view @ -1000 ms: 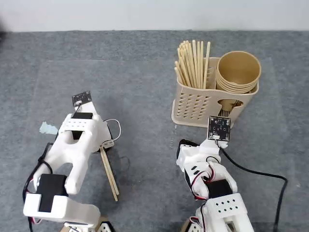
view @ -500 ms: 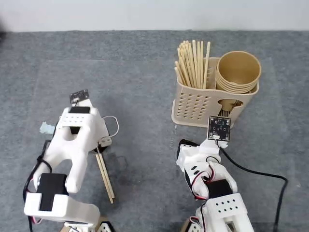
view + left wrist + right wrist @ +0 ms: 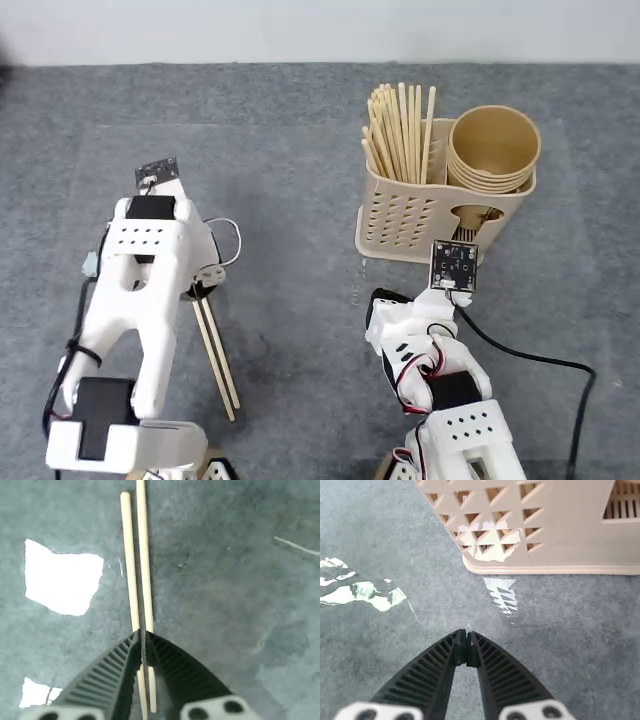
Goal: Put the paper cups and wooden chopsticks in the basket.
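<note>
The left gripper (image 3: 142,636) is closed and empty above the two wooden chopsticks (image 3: 143,555), their long axis running in line with its jaws. The right gripper (image 3: 466,636) is resting closed and empty just before the basket (image 3: 410,215), which is standing well apart to the right, holding paper cups (image 3: 495,145).

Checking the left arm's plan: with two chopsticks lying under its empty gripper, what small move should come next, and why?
Probably open the left gripper a little, lined up over the chopsticks. They lie flat on the table, while the basket stands apart with tall walls, so a grasp likely comes first.
</note>
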`<act>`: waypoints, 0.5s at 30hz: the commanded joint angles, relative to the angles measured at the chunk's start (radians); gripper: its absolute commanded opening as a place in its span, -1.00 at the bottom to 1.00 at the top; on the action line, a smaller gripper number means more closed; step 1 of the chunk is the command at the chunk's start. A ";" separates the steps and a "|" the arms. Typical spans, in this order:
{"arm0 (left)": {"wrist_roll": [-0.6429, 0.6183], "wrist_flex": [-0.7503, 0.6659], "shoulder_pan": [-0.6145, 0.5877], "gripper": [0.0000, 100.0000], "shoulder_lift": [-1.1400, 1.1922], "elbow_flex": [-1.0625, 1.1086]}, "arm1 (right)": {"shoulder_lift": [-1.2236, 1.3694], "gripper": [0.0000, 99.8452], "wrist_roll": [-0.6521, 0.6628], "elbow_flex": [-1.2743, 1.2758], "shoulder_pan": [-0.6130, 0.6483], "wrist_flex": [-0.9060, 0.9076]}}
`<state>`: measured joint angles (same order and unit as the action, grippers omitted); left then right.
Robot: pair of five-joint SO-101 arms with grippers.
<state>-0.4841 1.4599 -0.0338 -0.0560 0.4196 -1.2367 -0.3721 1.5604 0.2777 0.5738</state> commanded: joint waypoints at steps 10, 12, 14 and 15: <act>0.087 -0.293 -0.117 -0.63 0.186 0.045 | -0.016 -0.98 -0.002 0.008 -0.001 -0.016; 0.087 -0.321 -0.115 -0.63 0.216 0.047 | -0.016 -0.98 -0.002 0.008 -0.001 -0.019; 0.087 -0.359 -0.115 -0.67 0.262 0.047 | -0.016 -0.98 -0.002 0.008 -0.001 -0.019; 0.086 -0.368 -0.115 -0.71 0.292 0.038 | -0.016 -0.98 -0.002 0.008 -0.001 -0.019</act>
<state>-0.4043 1.1347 -0.1442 0.1972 0.4687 -1.2367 -0.3721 1.5758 0.2777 0.5738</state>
